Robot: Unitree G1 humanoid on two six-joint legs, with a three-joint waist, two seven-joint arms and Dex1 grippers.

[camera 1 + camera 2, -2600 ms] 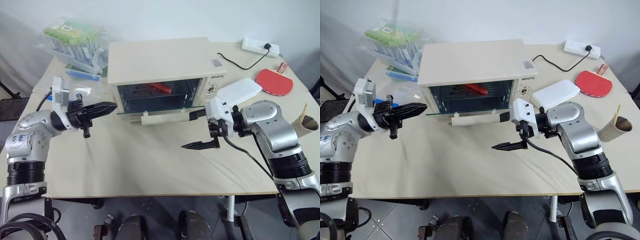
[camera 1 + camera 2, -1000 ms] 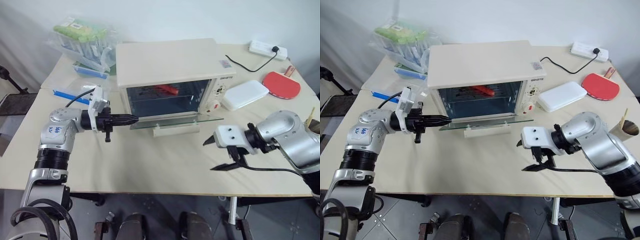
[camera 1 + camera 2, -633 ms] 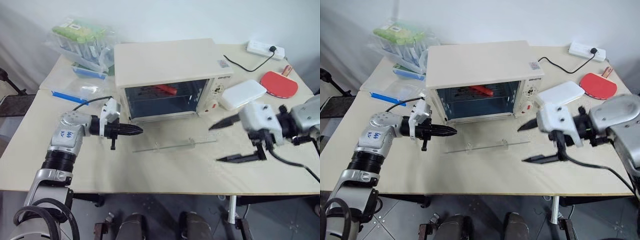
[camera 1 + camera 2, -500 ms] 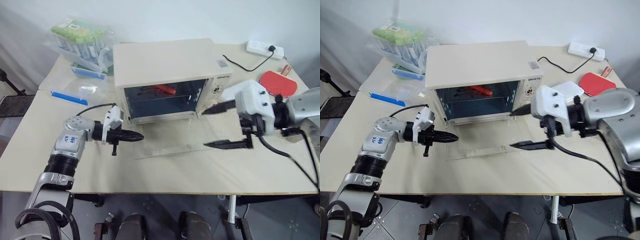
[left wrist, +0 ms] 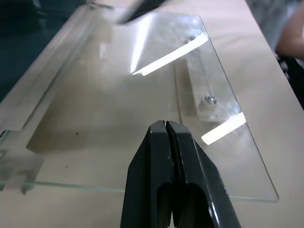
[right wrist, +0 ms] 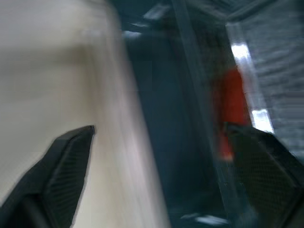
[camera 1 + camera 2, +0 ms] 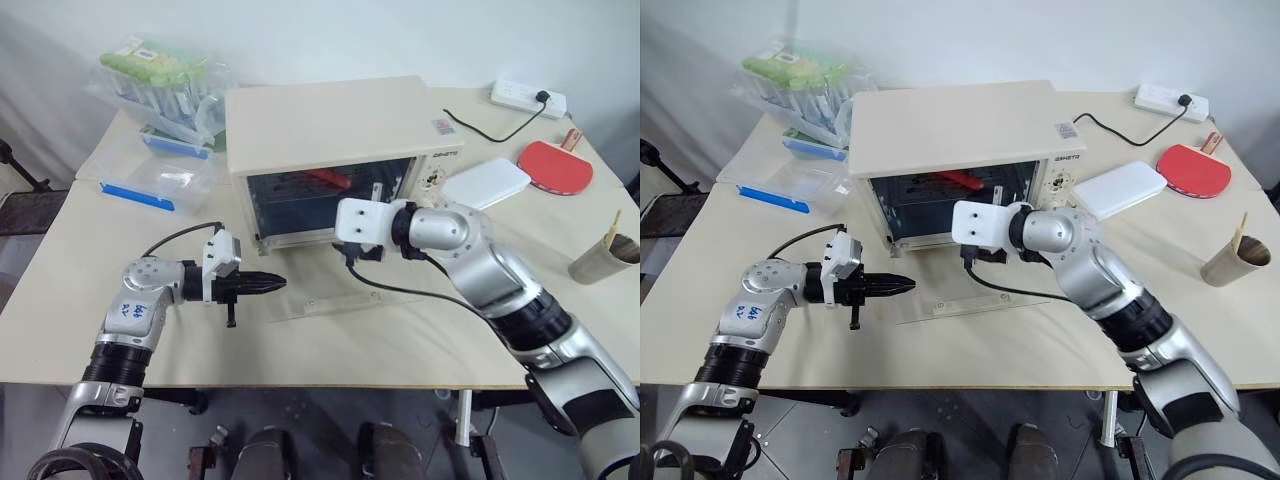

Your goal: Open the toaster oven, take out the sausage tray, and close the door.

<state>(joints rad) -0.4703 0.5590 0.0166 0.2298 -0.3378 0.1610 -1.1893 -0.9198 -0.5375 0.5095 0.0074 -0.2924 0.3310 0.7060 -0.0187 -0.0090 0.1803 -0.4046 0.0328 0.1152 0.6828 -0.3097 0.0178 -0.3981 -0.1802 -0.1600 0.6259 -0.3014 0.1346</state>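
With the door point(image 7: 345, 285) lying flat open on the table in front of the toaster oven point(image 7: 340, 150), the right gripper point(image 6: 156, 175) is sitting at the oven's mouth, fingers spread wide and holding nothing. The sausage tray point(image 6: 256, 95) is lying straight ahead of it, deeper inside, the red sausage point(image 7: 325, 180) running roughly across the opening. The left gripper point(image 7: 268, 285) is hovering pinched shut beside the door's left edge, farther from the tray.

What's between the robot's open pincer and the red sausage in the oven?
Nothing solid. In the right wrist view the right pincer faces the sausage across bare oven space. The glass door lies flat on the table.
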